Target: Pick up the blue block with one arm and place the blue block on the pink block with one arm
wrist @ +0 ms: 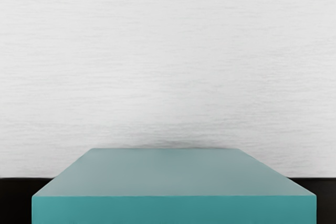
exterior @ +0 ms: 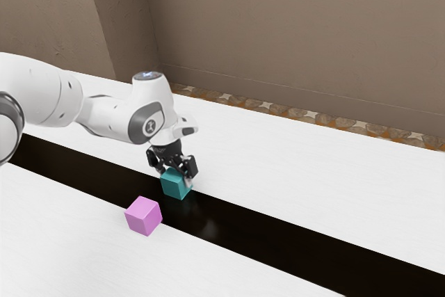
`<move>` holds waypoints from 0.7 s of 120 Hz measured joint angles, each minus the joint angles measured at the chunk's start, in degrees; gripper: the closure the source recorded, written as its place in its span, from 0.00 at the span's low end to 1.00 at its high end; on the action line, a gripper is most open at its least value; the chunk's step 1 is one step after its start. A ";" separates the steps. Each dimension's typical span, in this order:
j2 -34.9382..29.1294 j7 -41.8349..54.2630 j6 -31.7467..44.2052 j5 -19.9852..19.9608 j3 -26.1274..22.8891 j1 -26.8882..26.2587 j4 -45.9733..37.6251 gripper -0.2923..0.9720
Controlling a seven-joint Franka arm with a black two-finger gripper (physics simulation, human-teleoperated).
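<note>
The blue block (exterior: 175, 187), a teal-blue cube, is at the edge of the far white surface where it meets the dark strip. My gripper (exterior: 175, 174) comes down on it from above, and its black fingers (exterior: 190, 167) press the block's upper sides from both sides, so it is shut on the block. The wrist view has the blue block (wrist: 173, 187) large and close just under my hand, with white tabletop beyond it. The pink block (exterior: 143, 215) rests on the near white surface, a short way toward the exterior view's lower left of the blue block, apart from it.
A glossy black strip (exterior: 278, 234) runs diagonally between the two white surfaces (exterior: 313, 165). A brown wall with a patterned floor border (exterior: 313, 115) stands behind the table. My white arm (exterior: 90, 113) comes in from the exterior view's left.
</note>
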 joint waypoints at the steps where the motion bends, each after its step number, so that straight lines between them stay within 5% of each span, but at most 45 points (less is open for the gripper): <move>1: 0.00 0.00 0.04 0.00 0.00 0.01 -0.03 0.30; 57: -0.20 -0.24 1.36 0.45 0.01 0.06 -0.39 0.48; 84: -4.92 -0.86 1.48 1.00 -0.10 -0.06 -3.72 0.48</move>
